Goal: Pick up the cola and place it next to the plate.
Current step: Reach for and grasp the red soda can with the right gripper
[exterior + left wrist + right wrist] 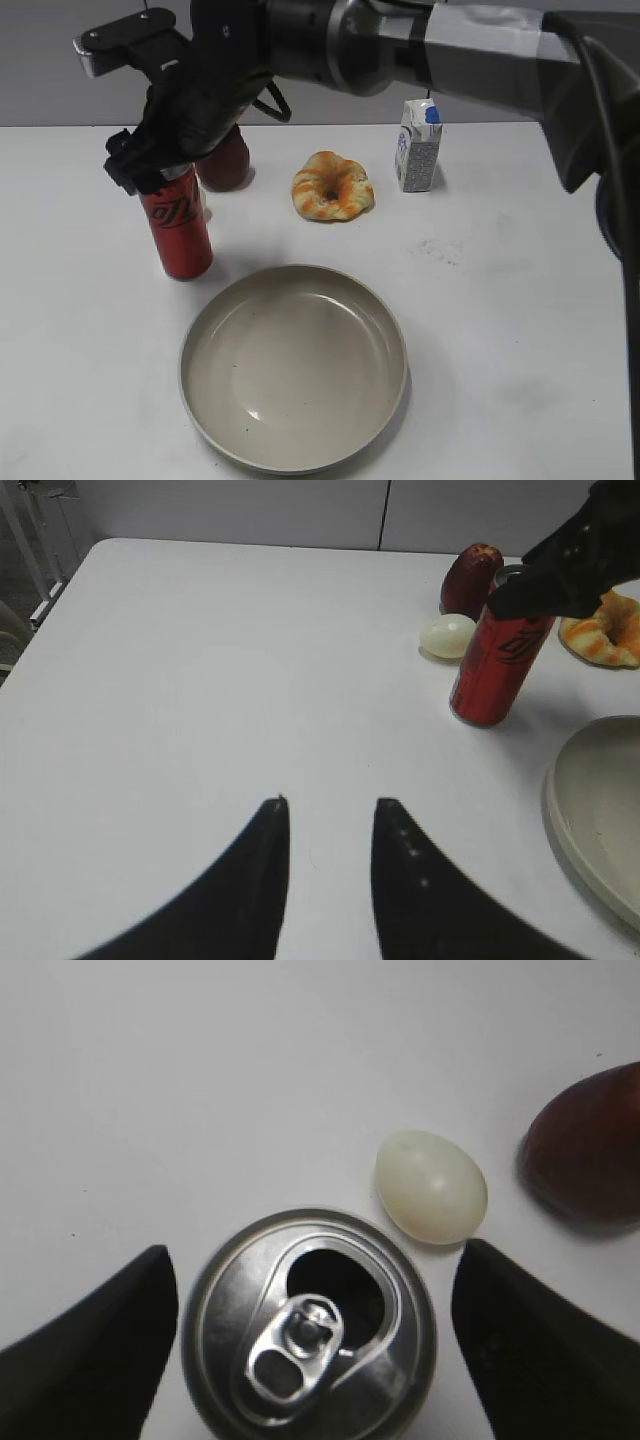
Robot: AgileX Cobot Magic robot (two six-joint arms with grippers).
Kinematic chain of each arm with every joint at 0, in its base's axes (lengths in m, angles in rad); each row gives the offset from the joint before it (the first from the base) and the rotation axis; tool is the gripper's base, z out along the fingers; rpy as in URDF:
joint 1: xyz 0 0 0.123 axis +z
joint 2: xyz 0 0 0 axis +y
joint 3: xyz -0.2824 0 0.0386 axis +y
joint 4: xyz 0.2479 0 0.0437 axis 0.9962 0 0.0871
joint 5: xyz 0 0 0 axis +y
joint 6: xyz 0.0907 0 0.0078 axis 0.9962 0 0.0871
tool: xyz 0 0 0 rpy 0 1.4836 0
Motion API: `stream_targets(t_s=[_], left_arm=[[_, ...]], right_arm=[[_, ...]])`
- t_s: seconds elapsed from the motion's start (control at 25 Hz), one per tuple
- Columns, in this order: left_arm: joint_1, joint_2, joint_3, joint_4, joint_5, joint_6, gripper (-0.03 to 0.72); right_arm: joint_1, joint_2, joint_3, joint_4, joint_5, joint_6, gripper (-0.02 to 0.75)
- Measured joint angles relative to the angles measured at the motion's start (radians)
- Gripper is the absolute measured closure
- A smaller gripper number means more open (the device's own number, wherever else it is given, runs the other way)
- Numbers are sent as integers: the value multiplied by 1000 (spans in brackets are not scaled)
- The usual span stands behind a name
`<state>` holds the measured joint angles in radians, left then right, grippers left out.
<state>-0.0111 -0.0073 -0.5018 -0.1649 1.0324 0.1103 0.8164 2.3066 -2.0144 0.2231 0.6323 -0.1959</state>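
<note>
The cola (182, 232) is a tall red can standing upright on the white table, left of and behind the plate (392, 345), a large cream dish at the front. My right gripper (160, 172) reaches across from the upper right and hangs over the can's top. In the right wrist view its jaws (315, 1250) are open, one on each side of the silver pull-tab top (310, 1325), with small gaps. The can also shows in the left wrist view (495, 675). My left gripper (332, 802) is open and empty over bare table at the left.
A dark red fruit (225, 160) stands just behind the can, and a white egg (432, 1185) lies between them. An orange ring-shaped bun (332, 187) and a small milk carton (418, 145) are at the back right.
</note>
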Motion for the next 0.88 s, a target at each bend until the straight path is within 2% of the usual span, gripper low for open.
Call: stream_targets(t_s=[0.2, 0.36, 0.56, 0.88], left_arm=[[0, 0, 0, 0, 0, 0, 461], [0, 0, 0, 0, 0, 0, 461], [0, 0, 0, 0, 0, 0, 458], [0, 0, 0, 0, 0, 0, 455]], right_arm=[[0, 38, 0, -8, -1, 0, 121], [0, 41, 0, -10, -27, 0, 233], [0, 42, -2, -13, -36, -3, 234], [-9, -61, -33, -33, 71, -4, 234]])
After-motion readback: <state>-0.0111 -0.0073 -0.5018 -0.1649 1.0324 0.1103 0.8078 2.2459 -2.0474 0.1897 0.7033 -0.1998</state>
